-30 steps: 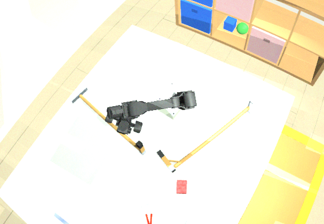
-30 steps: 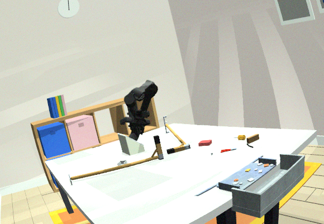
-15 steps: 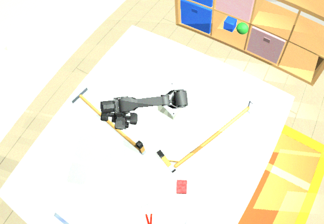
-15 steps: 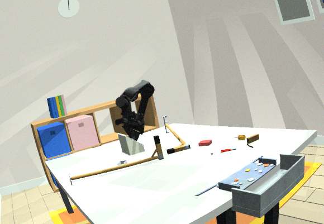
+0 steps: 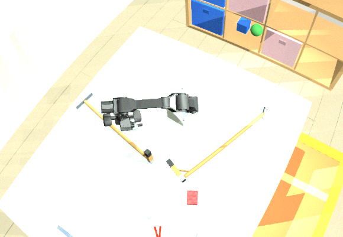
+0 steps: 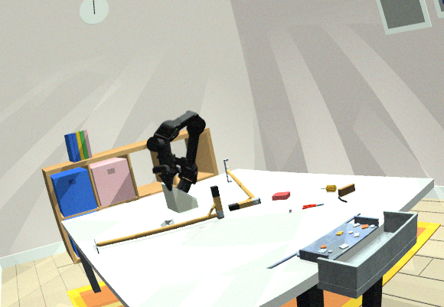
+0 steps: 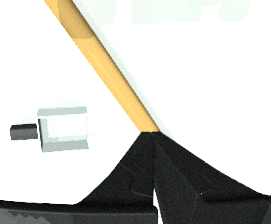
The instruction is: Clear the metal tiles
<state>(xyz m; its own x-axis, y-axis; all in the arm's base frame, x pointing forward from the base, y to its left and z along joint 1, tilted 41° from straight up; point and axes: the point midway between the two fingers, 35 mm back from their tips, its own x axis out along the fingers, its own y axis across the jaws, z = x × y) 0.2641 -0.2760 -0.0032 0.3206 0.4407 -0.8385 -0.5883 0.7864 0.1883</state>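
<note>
top view: dark grey jaws (image 5: 136,125) beside the long wooden scraper (image 5: 118,130) on the white tabletop (image 5: 225,97). exterior: arm raised, steel bench plate (image 6: 337,237) well apart. wrist: jaws pinched fully together, empty, above the shaft.

No legible text, label, brand or number appears in any view. The wall clock (image 6: 93,9) bears a single dark hand and no numerals; the bins carry blank tags.
</note>
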